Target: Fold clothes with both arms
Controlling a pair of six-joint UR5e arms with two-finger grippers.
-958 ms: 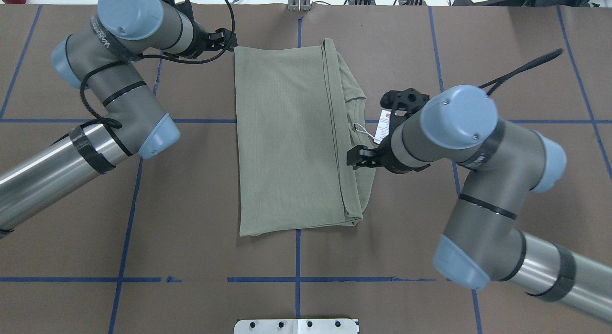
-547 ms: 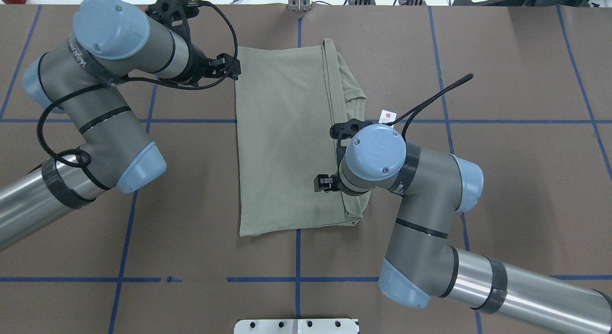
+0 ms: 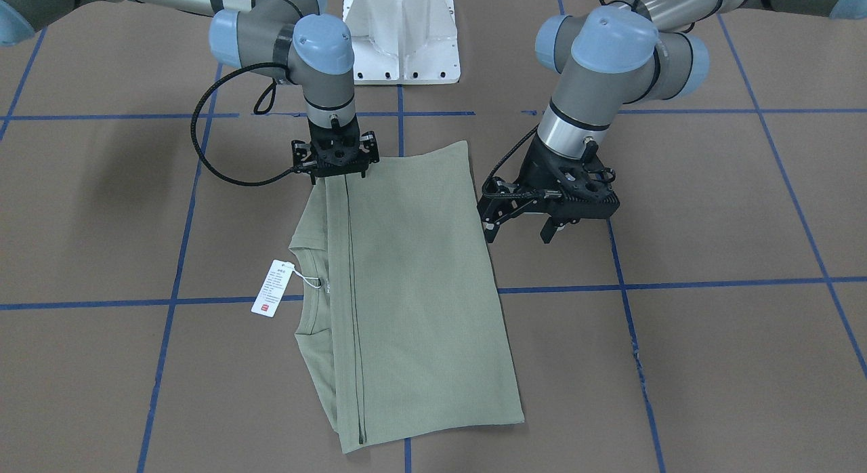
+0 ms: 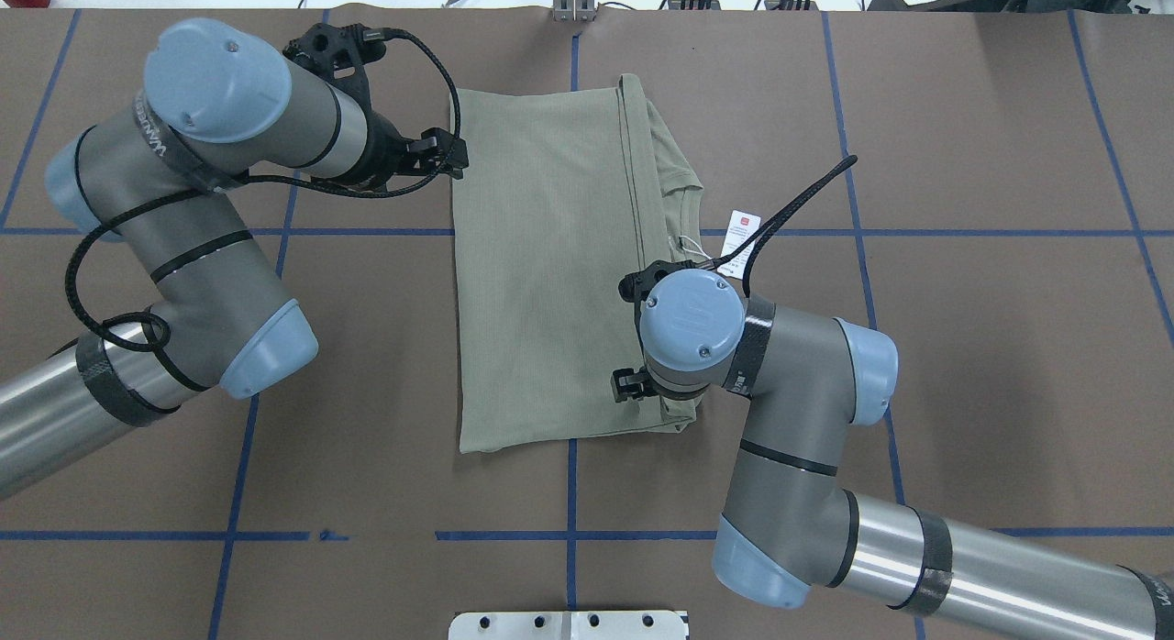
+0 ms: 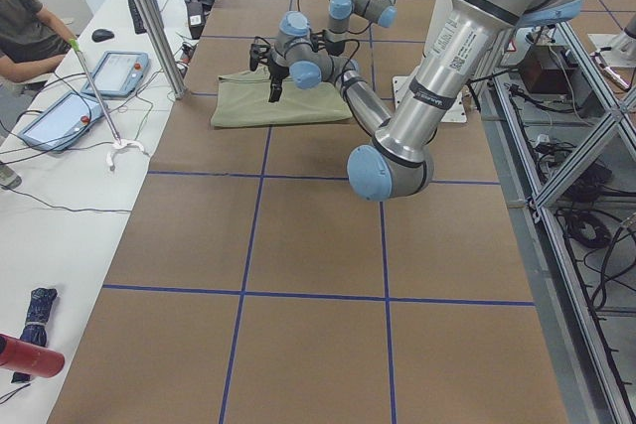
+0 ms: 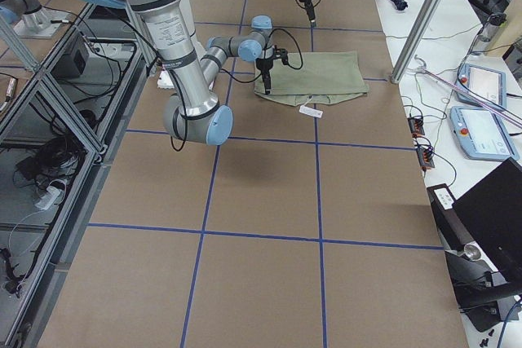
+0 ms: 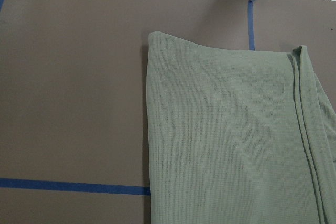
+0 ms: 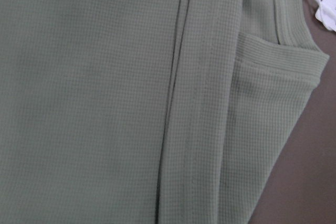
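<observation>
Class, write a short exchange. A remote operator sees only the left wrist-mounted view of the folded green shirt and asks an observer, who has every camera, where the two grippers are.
Operator: I see only the pale sage-green knit shirt on the brown table. Where is my gripper?
Observer: The black two-finger left gripper hangs open beside the shirt's long edge on the robot's left.
Operator: And the other one?
Observer: The black two-finger right gripper points straight down at the shirt's corner nearest the robot, on the collar side.
</observation>
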